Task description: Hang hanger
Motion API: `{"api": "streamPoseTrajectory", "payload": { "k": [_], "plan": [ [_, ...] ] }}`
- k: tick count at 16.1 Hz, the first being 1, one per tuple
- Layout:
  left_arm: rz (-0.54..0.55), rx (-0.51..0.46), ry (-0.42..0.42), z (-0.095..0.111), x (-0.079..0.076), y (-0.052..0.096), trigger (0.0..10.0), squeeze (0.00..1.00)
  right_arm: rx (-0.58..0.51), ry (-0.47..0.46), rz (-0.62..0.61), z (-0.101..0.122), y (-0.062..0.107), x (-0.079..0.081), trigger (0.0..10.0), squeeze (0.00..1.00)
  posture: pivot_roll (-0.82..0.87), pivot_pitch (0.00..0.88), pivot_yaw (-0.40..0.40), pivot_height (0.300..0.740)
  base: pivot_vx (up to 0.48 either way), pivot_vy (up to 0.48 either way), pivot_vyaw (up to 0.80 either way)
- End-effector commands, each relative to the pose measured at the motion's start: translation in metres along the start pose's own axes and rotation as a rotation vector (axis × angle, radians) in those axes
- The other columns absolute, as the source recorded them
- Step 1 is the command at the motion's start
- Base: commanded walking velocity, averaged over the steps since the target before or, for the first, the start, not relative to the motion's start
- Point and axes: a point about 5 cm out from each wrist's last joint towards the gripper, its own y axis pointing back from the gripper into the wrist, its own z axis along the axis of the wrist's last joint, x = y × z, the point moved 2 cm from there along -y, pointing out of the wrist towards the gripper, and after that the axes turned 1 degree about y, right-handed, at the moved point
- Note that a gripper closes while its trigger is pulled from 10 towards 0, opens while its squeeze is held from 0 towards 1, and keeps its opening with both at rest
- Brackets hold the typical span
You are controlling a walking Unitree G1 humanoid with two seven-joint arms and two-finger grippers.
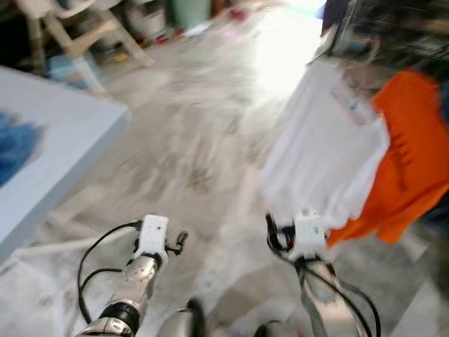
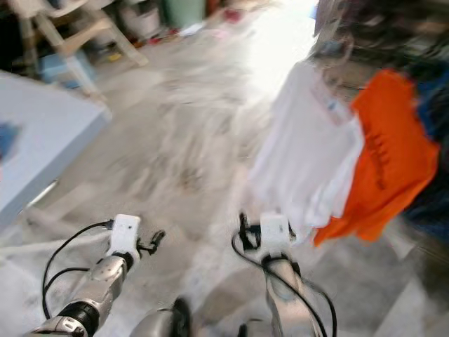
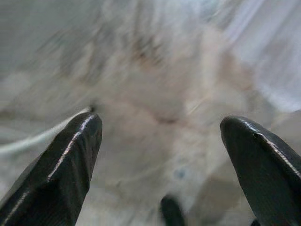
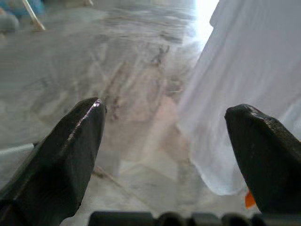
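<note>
Right gripper (image 4: 164, 141): fingers spread wide with nothing between them, held low at the near right, just beside the hem of the white shirt (image 1: 323, 151).
Left gripper (image 3: 160, 155): fingers also wide apart and empty, held low at the near left over the marble floor (image 1: 189, 140).
Hanger: cannot be made out (the head views are blurred).
White shirt: hangs at the right, reaching down towards the right gripper.
Orange shirt (image 1: 414, 161): hangs just right of the white one, touching it.
Table (image 1: 63, 133): pale blue, at the left, with a blue cloth (image 1: 14, 151) on it.
Chair (image 1: 77, 28): white plastic, far left.
</note>
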Motion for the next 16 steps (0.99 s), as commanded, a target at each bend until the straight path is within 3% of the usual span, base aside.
{"api": "streamPoseTrajectory", "payload": {
  "k": [1, 11, 16],
  "plan": [
    [-0.005, 0.005, 0.003, -0.002, -0.005, 0.000, 10.0, 0.00, 0.048, -0.004, -0.013, -0.013, 0.006, -0.006, 10.0, 0.00, -0.17, 0.162, 0.038, 0.740, 0.000, 0.000, 0.00],
    [0.058, 0.003, 0.062, -0.006, -0.002, 0.002, 10.0, 0.00, 0.076, 0.010, 0.047, -0.017, -0.003, -0.002, 10.0, 0.00, -0.11, 0.128, -0.046, 0.740, 0.000, 0.000, 0.00],
    [0.028, -0.032, 0.023, 0.003, -0.002, 0.000, 10.0, 0.00, 0.158, -0.124, -0.089, -0.036, 0.000, -0.015, 10.0, 0.00, -0.10, 0.127, -0.023, 0.740, 0.000, 0.000, 0.00]
  ]
}}
